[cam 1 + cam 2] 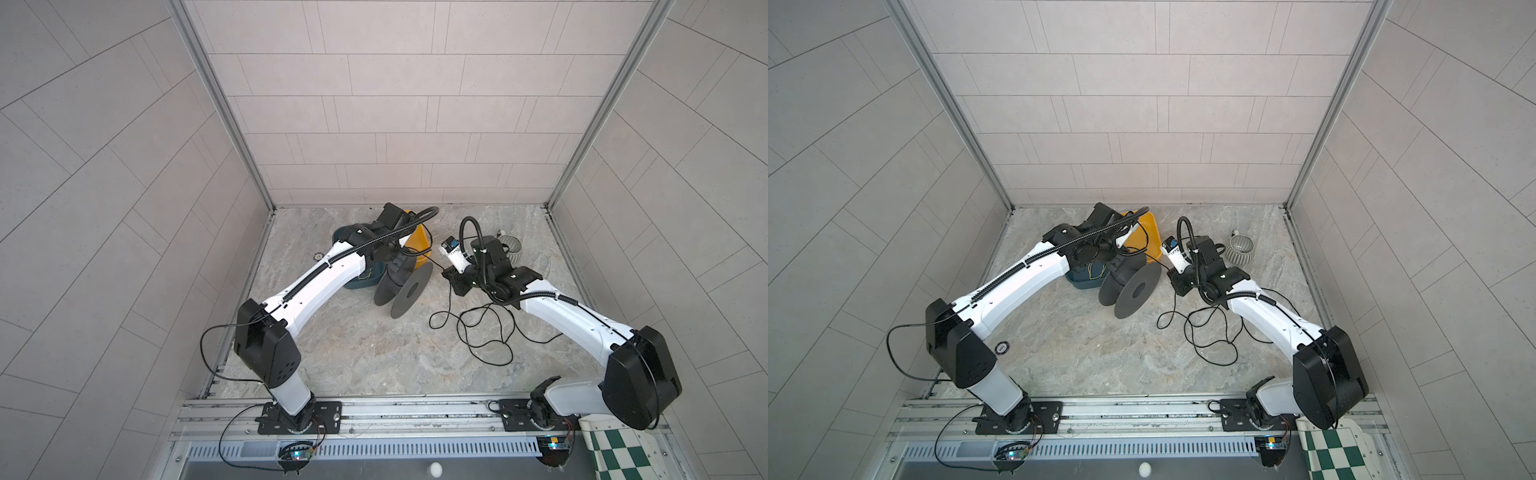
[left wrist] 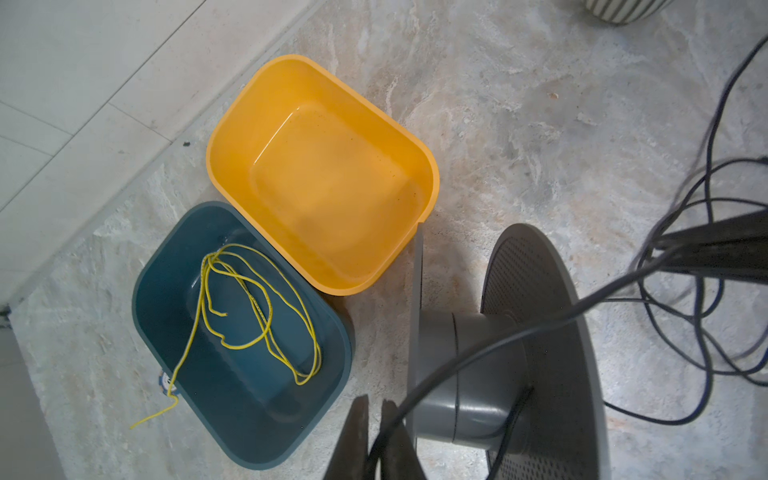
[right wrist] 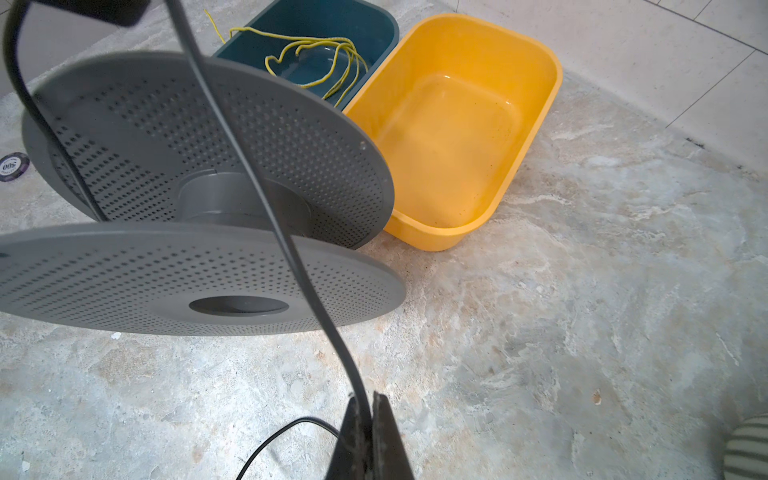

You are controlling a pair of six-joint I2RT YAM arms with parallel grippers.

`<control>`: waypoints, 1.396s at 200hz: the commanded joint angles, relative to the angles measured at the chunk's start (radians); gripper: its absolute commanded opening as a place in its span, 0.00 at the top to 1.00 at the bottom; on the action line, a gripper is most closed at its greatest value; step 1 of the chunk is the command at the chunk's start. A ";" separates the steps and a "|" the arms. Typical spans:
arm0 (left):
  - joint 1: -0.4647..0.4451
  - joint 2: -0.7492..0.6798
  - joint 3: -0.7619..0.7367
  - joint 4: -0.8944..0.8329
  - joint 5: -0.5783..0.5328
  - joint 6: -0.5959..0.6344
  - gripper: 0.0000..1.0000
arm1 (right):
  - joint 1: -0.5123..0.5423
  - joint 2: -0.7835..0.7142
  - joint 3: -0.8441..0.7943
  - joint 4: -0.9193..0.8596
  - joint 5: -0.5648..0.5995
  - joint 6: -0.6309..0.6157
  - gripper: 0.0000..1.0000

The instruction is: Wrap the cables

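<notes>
The cable (image 1: 457,330) is a thin black wire lying in loose loops on the stone floor, seen in both top views (image 1: 1185,332). A grey perforated spool (image 1: 401,286) stands on its rims beside it. In the left wrist view my left gripper (image 2: 376,405) is shut on the cable (image 2: 478,347) next to the spool's hub (image 2: 478,374). In the right wrist view my right gripper (image 3: 368,401) is shut on the cable (image 3: 266,199), which runs taut from its jaws across the spool (image 3: 166,137). A slack strand trails off behind the jaws.
A yellow tub (image 2: 432,166) and a blue tub (image 2: 141,299) holding a yellow-green cord (image 2: 257,311) sit behind the spool by the back wall. A striped cup (image 1: 1241,249) stands at the back right. A poker chip (image 3: 12,166) lies left of the spool.
</notes>
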 commanded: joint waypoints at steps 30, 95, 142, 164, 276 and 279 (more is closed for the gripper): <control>-0.004 -0.065 0.066 -0.091 -0.030 -0.006 1.00 | 0.010 -0.027 -0.013 0.013 -0.017 0.003 1.00; -0.083 -0.069 0.116 -0.257 -0.168 0.021 1.00 | 0.029 -0.007 -0.011 0.002 0.001 -0.001 1.00; -0.123 -0.055 0.102 -0.346 -0.325 0.022 1.00 | 0.047 0.021 0.004 -0.014 0.038 0.000 1.00; -0.124 -0.036 0.085 -0.366 -0.357 0.001 1.00 | 0.051 0.026 0.008 -0.013 0.059 0.003 1.00; -0.122 0.002 -0.028 -0.257 -0.326 -0.081 0.67 | 0.052 0.013 -0.007 -0.003 0.141 0.019 1.00; -0.122 -0.001 -0.031 -0.254 -0.325 -0.081 0.66 | 0.052 0.013 -0.007 -0.003 0.137 0.019 1.00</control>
